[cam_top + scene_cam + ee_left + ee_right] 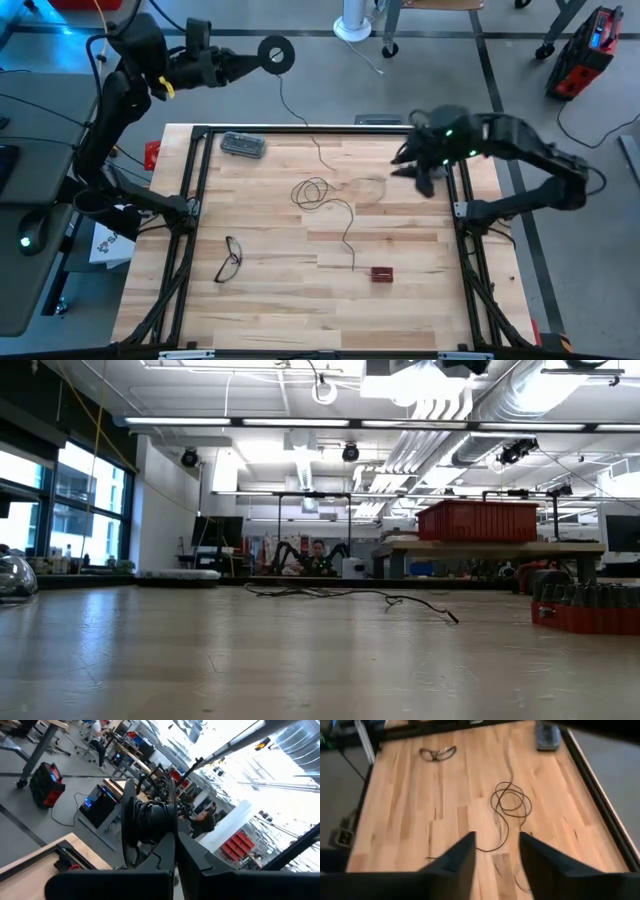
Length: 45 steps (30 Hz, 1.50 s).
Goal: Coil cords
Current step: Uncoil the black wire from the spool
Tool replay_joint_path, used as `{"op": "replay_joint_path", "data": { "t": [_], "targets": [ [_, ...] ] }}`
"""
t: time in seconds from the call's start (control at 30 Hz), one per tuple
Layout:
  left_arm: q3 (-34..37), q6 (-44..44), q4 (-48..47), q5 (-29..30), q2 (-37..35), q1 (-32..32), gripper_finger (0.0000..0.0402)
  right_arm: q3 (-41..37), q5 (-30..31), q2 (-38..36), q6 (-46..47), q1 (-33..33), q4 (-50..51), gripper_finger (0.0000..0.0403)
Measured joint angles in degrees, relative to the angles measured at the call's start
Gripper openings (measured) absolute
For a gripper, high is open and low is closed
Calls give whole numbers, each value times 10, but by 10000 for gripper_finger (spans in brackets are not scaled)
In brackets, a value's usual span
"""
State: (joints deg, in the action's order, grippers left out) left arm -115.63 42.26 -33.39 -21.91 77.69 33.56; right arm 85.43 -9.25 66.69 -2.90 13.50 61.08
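Through the right wrist camera I see my right gripper (496, 857) with fingers parted above the wooden table (420, 810). The thin dark wire (510, 802) lies looped ahead (one strand trails between my fingers), eyeglasses (437, 753) farther off.

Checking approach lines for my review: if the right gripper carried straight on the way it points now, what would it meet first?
Probably the thin wire on the table: it lies between the open right gripper fingers' line, though depth is unclear.
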Motion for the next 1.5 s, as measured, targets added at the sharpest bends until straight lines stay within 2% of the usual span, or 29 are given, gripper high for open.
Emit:
{"op": "replay_joint_path", "data": {
  "t": [0.1, 0.2, 0.27, 0.3, 0.43, 0.57, 0.73, 0.9, 1.03, 1.33, 1.5],
  "targets": [
    [0, -13, 2, 1, 4, -9, 0, 0, 84, 31, -38, -45, -40, 207],
    [0, -37, 4, 4, 14, -36, 0, 0, 244, 63, -14, -66, -126, 243],
    [0, -42, 4, 4, 24, -61, 0, 0, 272, 79, 6, -57, -212, 249],
    [0, -35, 6, 3, 31, -75, 0, 0, 257, 85, 20, -49, -262, 249],
    [1, 29, 73, 2, 61, -129, 0, 0, 121, 113, 55, -21, -465, 240],
    [1, 55, 177, -1, 88, -173, 0, 0, 67, 132, 43, -26, -591, 227],
    [1, 66, 200, 2, 93, -184, 0, 0, 45, 130, 26, -43, -608, 215],
    [1, 81, 204, 4, 94, -188, 0, 0, 8, 123, 49, -54, -623, 211],
    [1, 87, 232, 4, 103, -198, 0, 0, 32, 130, 55, -56, -625, 211],
    [1, 87, 247, 0, 109, -201, 0, 0, 28, 155, 70, -60, -648, 210],
    [1, 86, 248, 0, 105, -201, 0, 0, 29, 153, 65, -65, -650, 176]
  ]
}}
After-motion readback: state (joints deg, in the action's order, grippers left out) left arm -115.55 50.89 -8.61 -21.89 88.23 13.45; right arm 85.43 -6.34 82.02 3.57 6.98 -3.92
